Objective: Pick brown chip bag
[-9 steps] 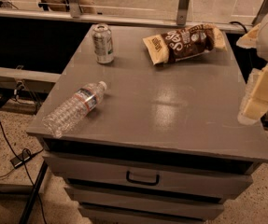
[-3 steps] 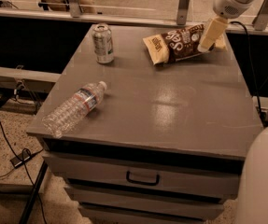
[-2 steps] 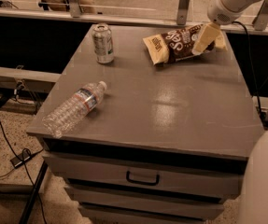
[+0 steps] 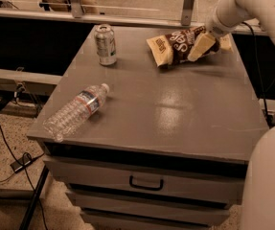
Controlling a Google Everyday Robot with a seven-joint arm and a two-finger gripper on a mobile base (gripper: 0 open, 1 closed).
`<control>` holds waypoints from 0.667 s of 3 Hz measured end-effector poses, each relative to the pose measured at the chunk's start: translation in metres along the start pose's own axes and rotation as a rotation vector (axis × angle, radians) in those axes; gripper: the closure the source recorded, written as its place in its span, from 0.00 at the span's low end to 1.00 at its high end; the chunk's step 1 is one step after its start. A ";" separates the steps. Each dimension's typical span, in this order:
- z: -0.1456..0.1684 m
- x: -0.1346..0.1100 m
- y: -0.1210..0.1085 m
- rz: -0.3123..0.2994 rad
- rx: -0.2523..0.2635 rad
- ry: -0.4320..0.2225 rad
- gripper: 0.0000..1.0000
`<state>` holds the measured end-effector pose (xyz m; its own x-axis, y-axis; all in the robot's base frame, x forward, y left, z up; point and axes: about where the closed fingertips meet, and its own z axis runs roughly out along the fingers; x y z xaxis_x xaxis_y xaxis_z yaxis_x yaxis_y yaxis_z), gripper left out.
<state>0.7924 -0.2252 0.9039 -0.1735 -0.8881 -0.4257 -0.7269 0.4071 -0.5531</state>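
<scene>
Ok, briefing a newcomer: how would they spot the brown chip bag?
On the grey drawer cabinet's top, toward the far right, lies the brown chip bag, the arm's tool at its right end. Unlike the soda can and clear water bottle to its left, it is crinkly dark brown with white lettering.

One camera looks down on the cabinet top from its front, gripper far right.

You see the smooth, cream plastic gripper at the crinkly, glossy brown chip bag. The table looks shiny grey, the bottle clear plastic, the can metal.
</scene>
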 end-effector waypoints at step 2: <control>0.044 0.015 0.023 0.016 -0.108 0.014 0.39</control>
<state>0.8022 -0.2194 0.8536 -0.1940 -0.8848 -0.4236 -0.7915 0.3963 -0.4652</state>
